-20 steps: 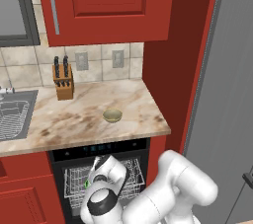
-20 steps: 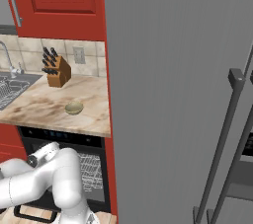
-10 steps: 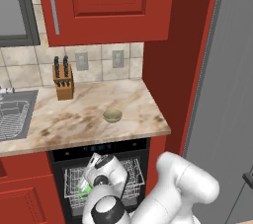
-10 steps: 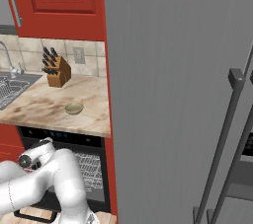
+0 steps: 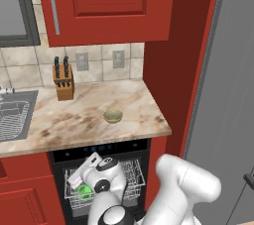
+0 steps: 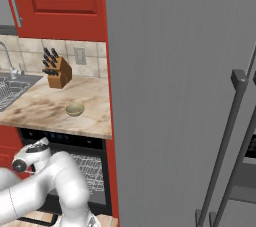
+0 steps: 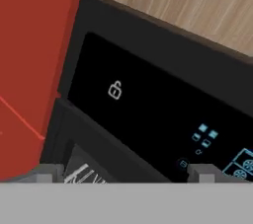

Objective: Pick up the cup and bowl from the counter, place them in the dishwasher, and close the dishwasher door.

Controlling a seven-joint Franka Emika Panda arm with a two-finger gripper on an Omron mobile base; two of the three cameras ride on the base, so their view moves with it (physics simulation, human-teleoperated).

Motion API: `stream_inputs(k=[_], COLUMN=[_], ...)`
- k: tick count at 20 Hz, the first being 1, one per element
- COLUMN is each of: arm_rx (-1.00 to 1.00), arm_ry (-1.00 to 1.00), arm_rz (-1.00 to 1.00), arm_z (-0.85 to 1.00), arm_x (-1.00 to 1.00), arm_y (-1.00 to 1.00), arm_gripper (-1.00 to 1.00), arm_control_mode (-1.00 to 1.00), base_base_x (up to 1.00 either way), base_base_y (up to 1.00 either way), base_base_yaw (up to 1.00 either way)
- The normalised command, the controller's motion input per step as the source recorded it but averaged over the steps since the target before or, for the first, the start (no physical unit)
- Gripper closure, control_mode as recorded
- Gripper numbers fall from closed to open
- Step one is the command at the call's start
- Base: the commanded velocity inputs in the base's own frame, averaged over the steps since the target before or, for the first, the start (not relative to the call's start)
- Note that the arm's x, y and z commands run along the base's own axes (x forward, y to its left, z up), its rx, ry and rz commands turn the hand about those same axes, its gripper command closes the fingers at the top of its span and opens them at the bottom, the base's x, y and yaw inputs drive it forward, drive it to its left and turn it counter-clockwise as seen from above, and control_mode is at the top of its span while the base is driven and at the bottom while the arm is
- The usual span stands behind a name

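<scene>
Since the earlier frame the hand had risen off the rack. From the left, the cup (image 5: 84, 191) sat in the dishwasher (image 5: 101, 182) rack just below the hand, free of the jaws; the bowl (image 5: 113, 116) lay on the counter (image 5: 74, 122). From the right, the bowl (image 6: 75, 109) sat well above the arm. Along the hand, the gripper (image 7: 123, 172) stood wide apart, empty, facing the control strip (image 7: 163, 119).

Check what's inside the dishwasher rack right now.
The cup sits in the rack of the open dishwasher. The arm covers the rack's middle. The bowl is on the counter.
</scene>
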Motion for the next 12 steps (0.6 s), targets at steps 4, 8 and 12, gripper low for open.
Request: stream_inputs(k=[4,8,12], arm_rx=[0.39,0.39,0.45], arm_ry=[0.0,0.0,0.0], arm_rz=[0.0,0.0,0.0], arm_z=[0.66,0.75,0.75], arm_x=[0.0,-0.01,0.0], arm_y=[0.0,0.0,0.0], arm_gripper=[-1.0,-1.0,-1.0], arm_control_mode=[-1.0,-1.0,-1.0], base_base_x=[0.0,0.0,0.0], base_base_y=[0.0,0.0,0.0], base_base_yaw=[0.0,0.0,0.0])
